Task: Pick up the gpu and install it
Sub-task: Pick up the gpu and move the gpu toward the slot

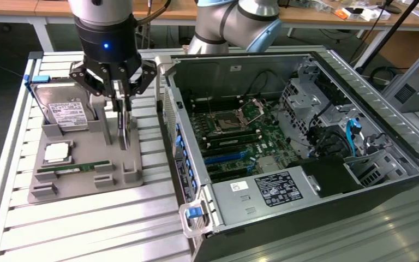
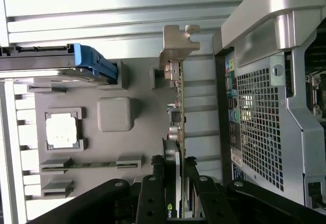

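Note:
The gpu (image 1: pixel 124 128) is a thin dark card held on edge above the grey fixture (image 1: pixel 85 183), close to the open computer case (image 1: pixel 384 147). My gripper (image 1: pixel 120 98) has come down over its upper edge. In the wrist view the two black fingers (image 2: pixel 153 183) press against both faces of the gpu (image 2: pixel 175 96), so my gripper (image 2: pixel 173 165) is shut on it. Its silver end bracket (image 2: pixel 178 40) points away from the wrist. The card's lower edge no longer rests in the fixture's slot.
On the fixture sit a hard drive with a blue frame (image 1: pixel 64 109), a processor (image 1: pixel 57 153) and a green memory stick (image 1: pixel 75 168). Inside the case, the motherboard's blue expansion slots (image 1: pixel 224 158) lie exposed. The perforated case wall (image 2: pixel 260 127) stands right beside the card.

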